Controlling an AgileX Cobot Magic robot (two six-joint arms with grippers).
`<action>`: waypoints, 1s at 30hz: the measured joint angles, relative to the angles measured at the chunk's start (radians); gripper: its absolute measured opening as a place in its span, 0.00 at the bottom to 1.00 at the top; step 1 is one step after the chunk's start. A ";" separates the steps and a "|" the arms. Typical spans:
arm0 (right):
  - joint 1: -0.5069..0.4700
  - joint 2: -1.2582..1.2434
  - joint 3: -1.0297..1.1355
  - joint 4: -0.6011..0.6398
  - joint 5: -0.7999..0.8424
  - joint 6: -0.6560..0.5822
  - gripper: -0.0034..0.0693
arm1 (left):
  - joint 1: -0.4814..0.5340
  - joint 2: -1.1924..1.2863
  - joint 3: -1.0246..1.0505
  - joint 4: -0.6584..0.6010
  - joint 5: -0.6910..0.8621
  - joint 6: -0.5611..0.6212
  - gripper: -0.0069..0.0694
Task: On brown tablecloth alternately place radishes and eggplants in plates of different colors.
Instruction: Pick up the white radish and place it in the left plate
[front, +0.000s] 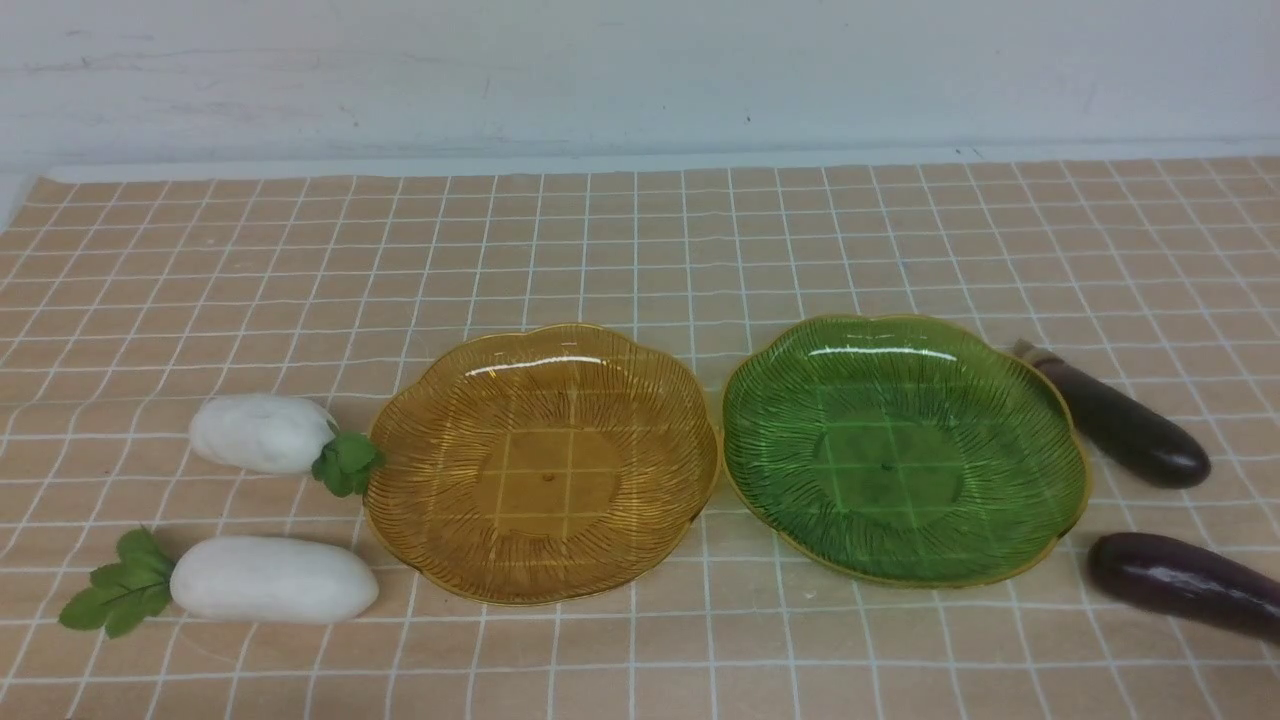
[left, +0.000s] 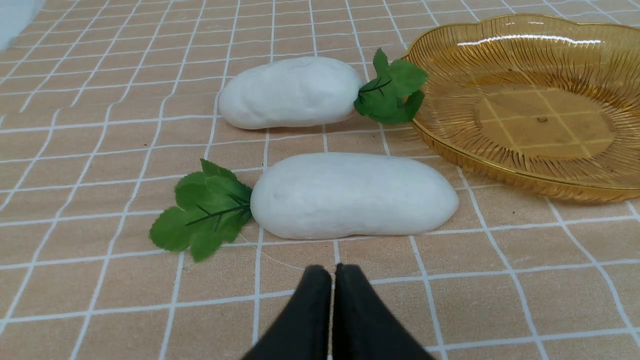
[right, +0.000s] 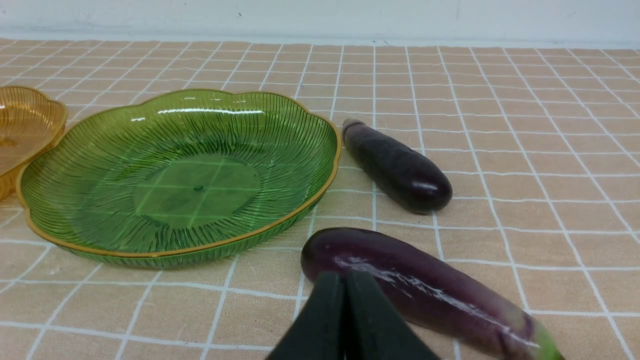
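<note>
Brown tablecloth (front: 640, 250): open grid runs behind the plates to the white wall (front: 640, 70).
Amber plate (front: 430, 430), green plate (front: 780, 400): rims nearly meeting.
Far radish (front: 260, 432), near radish (front: 272, 578): left of amber plate.
Far eggplant (front: 1120, 425), near eggplant (front: 1185, 580): right of green plate.
Left gripper (left: 332, 272), right gripper (right: 345, 277): fingers pressed together, holding nothing.

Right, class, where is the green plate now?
In the front view, the green plate lies right of centre on the brown tablecloth, between the amber plate on its left and the eggplants on its right.
</note>
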 joint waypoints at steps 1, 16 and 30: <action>0.000 0.000 0.000 0.000 0.000 0.000 0.03 | 0.000 0.000 0.000 0.000 0.000 0.000 0.09; 0.000 0.000 0.001 -0.127 -0.003 -0.019 0.03 | 0.000 0.000 0.000 0.000 0.000 0.000 0.09; 0.000 0.000 0.002 -0.129 -0.029 0.019 0.03 | 0.000 0.000 0.000 -0.112 -0.003 -0.079 0.09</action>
